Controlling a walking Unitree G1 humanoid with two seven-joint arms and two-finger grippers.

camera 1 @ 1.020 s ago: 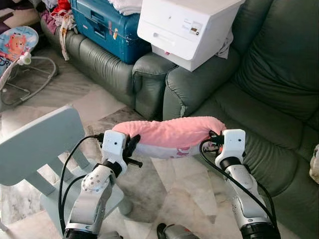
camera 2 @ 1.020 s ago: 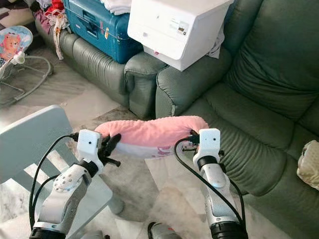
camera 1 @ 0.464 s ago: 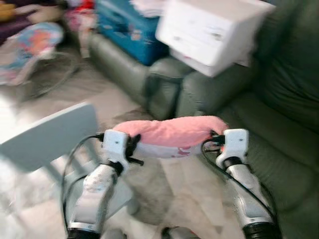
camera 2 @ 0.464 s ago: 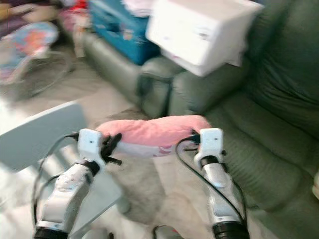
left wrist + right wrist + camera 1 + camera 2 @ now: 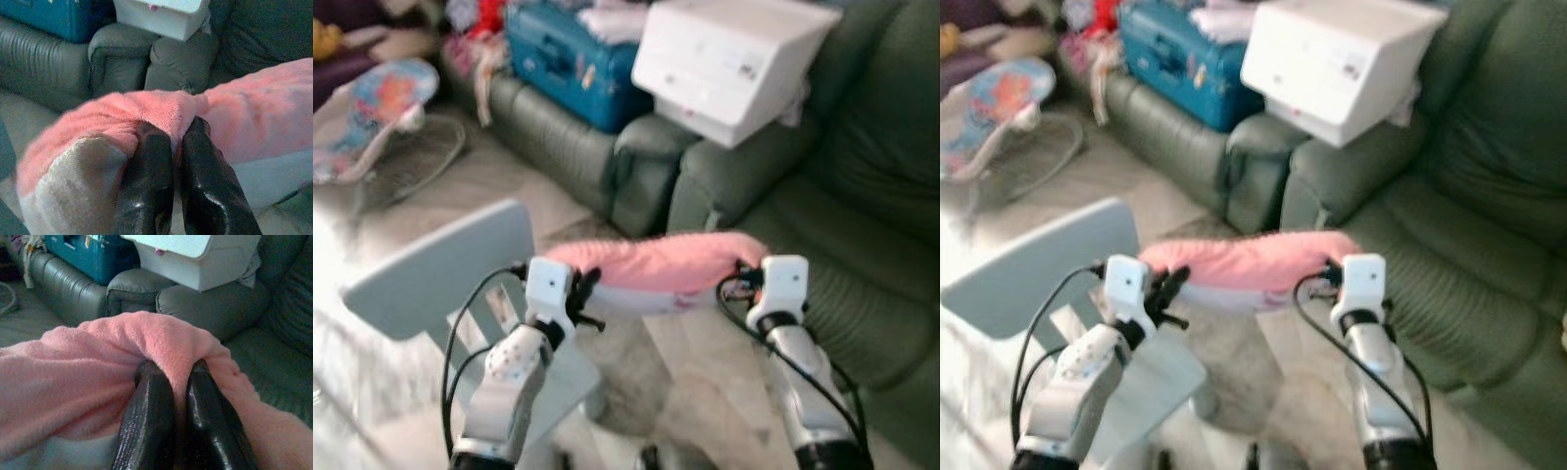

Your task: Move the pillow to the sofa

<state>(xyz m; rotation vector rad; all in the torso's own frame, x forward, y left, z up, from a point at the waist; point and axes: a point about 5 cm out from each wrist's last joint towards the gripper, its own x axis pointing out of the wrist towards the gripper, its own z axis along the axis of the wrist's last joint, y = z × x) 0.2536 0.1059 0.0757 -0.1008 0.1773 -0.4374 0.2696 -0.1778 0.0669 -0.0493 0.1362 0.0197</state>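
both grippers pinch the pink pillow (image 5: 656,266): left gripper (image 5: 172,133) and right gripper (image 5: 171,370) clamped tight, near sofa (image 5: 862,235).

A home living room. A green leather sofa (image 5: 842,235) stands at right. A baby bouncer (image 5: 372,108) sits far left on the tiled floor (image 5: 499,186).

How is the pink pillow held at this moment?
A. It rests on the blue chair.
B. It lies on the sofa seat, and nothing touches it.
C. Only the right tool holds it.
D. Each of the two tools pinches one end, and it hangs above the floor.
D: the left tool and the right tool each pinch a fold of the pillow, which hangs between them over the floor, in front of the sofa.
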